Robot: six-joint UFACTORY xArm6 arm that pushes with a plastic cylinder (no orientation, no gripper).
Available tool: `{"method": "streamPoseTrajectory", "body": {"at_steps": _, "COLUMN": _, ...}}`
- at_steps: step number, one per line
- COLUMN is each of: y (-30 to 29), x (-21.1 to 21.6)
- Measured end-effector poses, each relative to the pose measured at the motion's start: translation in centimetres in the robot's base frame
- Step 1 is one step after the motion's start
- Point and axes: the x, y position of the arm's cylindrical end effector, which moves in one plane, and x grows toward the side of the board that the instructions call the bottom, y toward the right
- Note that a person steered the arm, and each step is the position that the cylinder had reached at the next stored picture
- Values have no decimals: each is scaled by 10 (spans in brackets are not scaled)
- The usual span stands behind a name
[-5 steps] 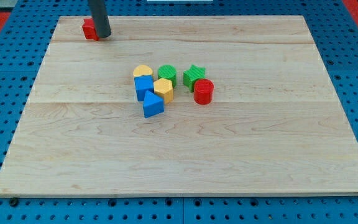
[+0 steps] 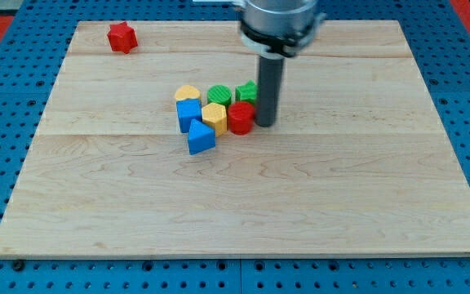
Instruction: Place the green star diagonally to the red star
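Note:
The red star [image 2: 121,37] lies near the board's top left corner. The green star [image 2: 246,91] sits in the cluster at mid-board, partly hidden behind my rod. My tip [image 2: 265,124] stands just right of the red cylinder [image 2: 241,118], touching or nearly touching it, and just below and right of the green star. The red star is far to the view's left and top of my tip.
The cluster also holds a green cylinder [image 2: 219,95], a yellow heart [image 2: 188,94], a yellow hexagon [image 2: 214,116], a blue cube [image 2: 188,113] and a blue triangle [image 2: 201,138]. The wooden board [image 2: 341,196] lies on a blue pegboard.
My rod moved from beside the red star at the top left to the right side of the cluster. The red cylinder shifted left against the yellow hexagon. The green star shifted slightly left.

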Motion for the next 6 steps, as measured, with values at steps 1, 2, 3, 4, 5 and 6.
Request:
{"method": "streamPoseTrajectory", "body": {"at_steps": 1, "y": -17, "x": -31}}
{"method": "streamPoseTrajectory", "body": {"at_steps": 2, "y": -13, "x": -36}}
{"method": "streamPoseTrajectory", "body": {"at_steps": 3, "y": 3, "x": -51}}
{"method": "streamPoseTrajectory", "body": {"at_steps": 4, "y": 4, "x": -89}}
{"method": "streamPoseTrajectory", "body": {"at_steps": 5, "y": 28, "x": -101}}
{"method": "streamPoseTrajectory", "body": {"at_steps": 6, "y": 35, "x": -127}}
